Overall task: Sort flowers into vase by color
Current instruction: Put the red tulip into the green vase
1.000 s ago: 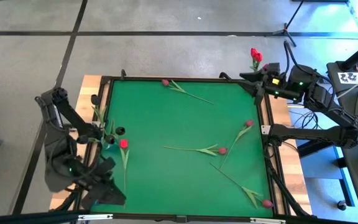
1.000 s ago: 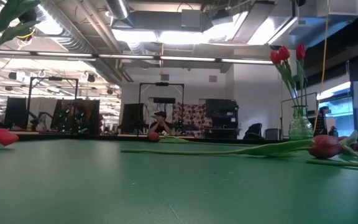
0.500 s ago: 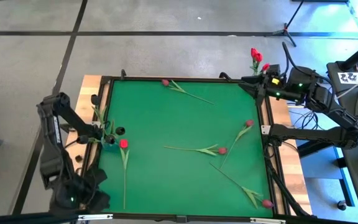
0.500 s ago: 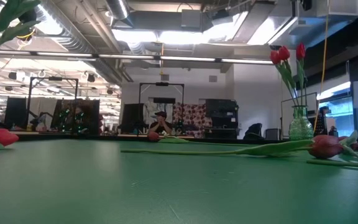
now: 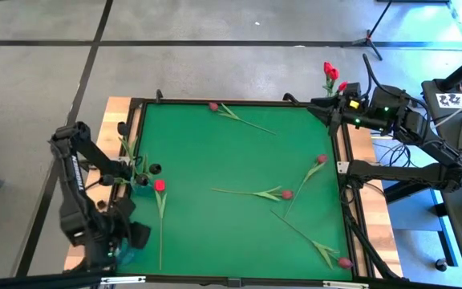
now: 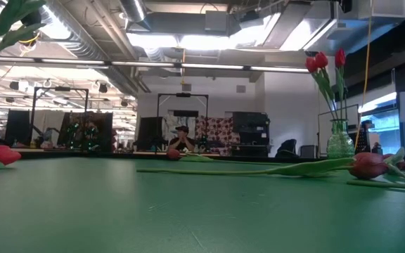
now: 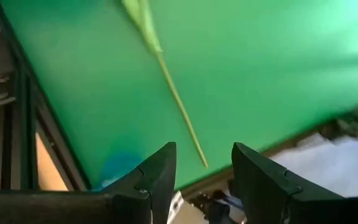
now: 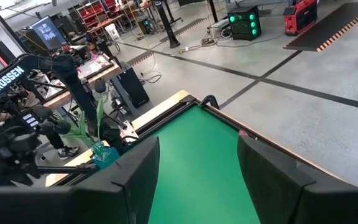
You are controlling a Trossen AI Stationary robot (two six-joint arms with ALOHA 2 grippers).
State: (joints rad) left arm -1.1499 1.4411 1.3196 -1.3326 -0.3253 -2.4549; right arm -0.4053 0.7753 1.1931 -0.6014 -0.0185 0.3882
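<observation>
Several tulips lie flat on the green mat [image 5: 215, 160]. A red one [image 5: 160, 185] lies near the left edge, its stem [image 7: 178, 111] running to the near edge. My left gripper [image 5: 131, 241] [image 7: 204, 180] hangs open above the near left corner, pointing down, with the stem's free end [image 7: 202, 163] just ahead of its fingers. A blue vase [image 5: 141, 183] with dark tulips stands at the left edge. A clear vase [image 6: 339, 137] with red tulips [image 5: 330, 74] stands past the far right corner. Beside it, my right gripper [image 5: 319, 104] [image 8: 197, 186] waits open and empty.
More tulips lie at the far edge [image 5: 213, 106], right of the middle [image 5: 286, 194], toward the right edge [image 5: 322, 159] and by the near right corner [image 5: 344, 262]. A black frame [image 5: 239, 102] borders the mat. A person sits far off in the room [image 6: 181, 140].
My left gripper has sunk over the table's near left corner and tipped from nearly level to pointing steeply down, still open. The tulips and vases have stayed where they were.
</observation>
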